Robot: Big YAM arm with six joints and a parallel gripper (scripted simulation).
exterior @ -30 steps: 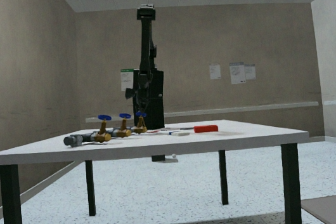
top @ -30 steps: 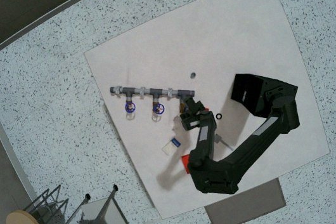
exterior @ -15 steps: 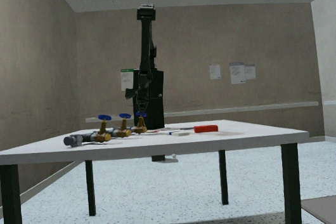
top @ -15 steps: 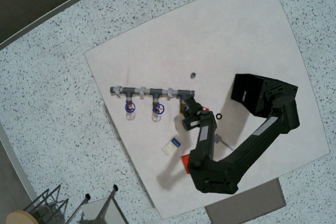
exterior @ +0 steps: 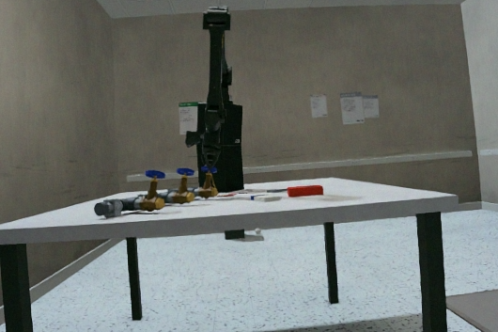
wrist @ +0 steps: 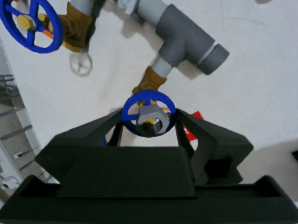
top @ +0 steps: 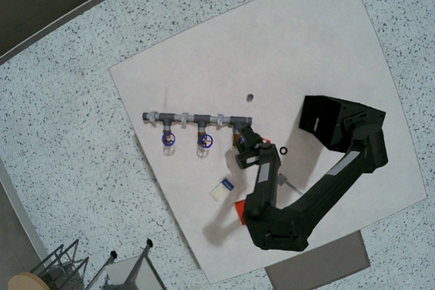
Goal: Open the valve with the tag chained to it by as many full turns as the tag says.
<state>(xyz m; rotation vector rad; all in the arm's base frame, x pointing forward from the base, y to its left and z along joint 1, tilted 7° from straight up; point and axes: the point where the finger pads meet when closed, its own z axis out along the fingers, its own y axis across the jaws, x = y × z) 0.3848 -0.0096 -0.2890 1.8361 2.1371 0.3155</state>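
A grey pipe (top: 197,118) lies on the white table with three brass valves, each with a blue handwheel. The left handwheel (top: 168,139) and the middle handwheel (top: 205,140) stand free. My gripper (wrist: 149,112) is shut on the right valve's blue handwheel (wrist: 148,113), one finger on each side of its rim. In the overhead view the gripper (top: 245,139) covers that valve. From the side the gripper (exterior: 209,166) comes straight down onto the handwheel. A corner of the red tag shows beside the right finger, and also in the overhead view (top: 266,140).
A small black ring (top: 282,150) lies right of the gripper. A white card with a blue end (top: 222,188) and a red-handled tool (exterior: 304,190) lie on the table near the arm. A small dark disc (top: 249,97) lies behind the pipe. The arm's black base (top: 336,123) stands at the right.
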